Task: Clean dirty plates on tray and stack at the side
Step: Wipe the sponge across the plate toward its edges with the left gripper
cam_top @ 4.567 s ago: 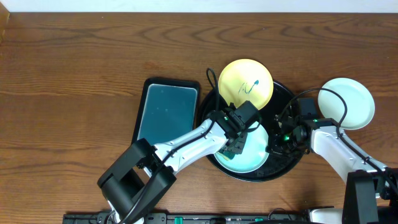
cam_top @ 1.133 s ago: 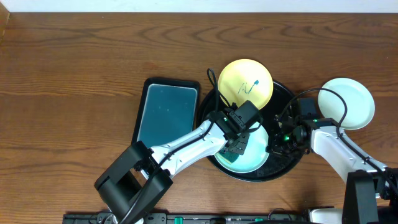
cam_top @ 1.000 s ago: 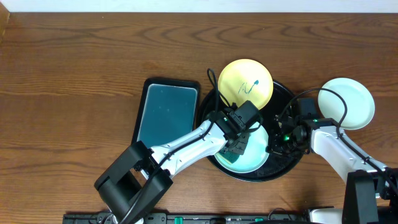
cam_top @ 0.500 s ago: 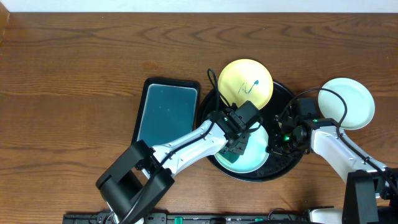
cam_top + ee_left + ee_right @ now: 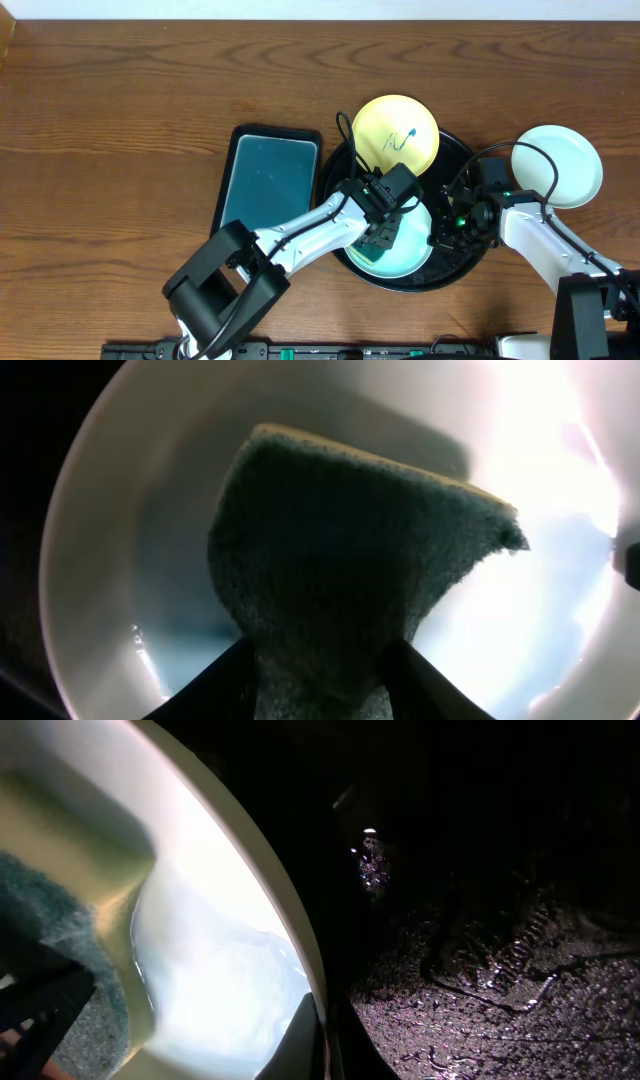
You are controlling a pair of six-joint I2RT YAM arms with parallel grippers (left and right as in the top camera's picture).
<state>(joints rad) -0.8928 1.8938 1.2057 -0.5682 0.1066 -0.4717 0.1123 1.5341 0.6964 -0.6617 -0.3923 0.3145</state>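
Note:
A mint-white plate (image 5: 405, 250) lies in the front of the black tray (image 5: 460, 272). My left gripper (image 5: 381, 236) holds the sponge (image 5: 350, 550) and presses it onto that plate (image 5: 110, 560). My right gripper (image 5: 440, 232) is shut on the plate's right rim (image 5: 290, 930), with the tray floor (image 5: 500, 920) beside it. A pale yellow plate (image 5: 396, 133) with a teal scribble leans on the tray's far rim. Another mint-white plate (image 5: 558, 165) lies on the wood to the right of the tray.
A rectangular teal tray (image 5: 268, 182) with a black rim lies left of the black tray. Brown wood tabletop (image 5: 120, 120) spreads to the left and behind.
The left arm's elbow has shifted slightly to the right. The grippers, the sponge and the plates stay where they were.

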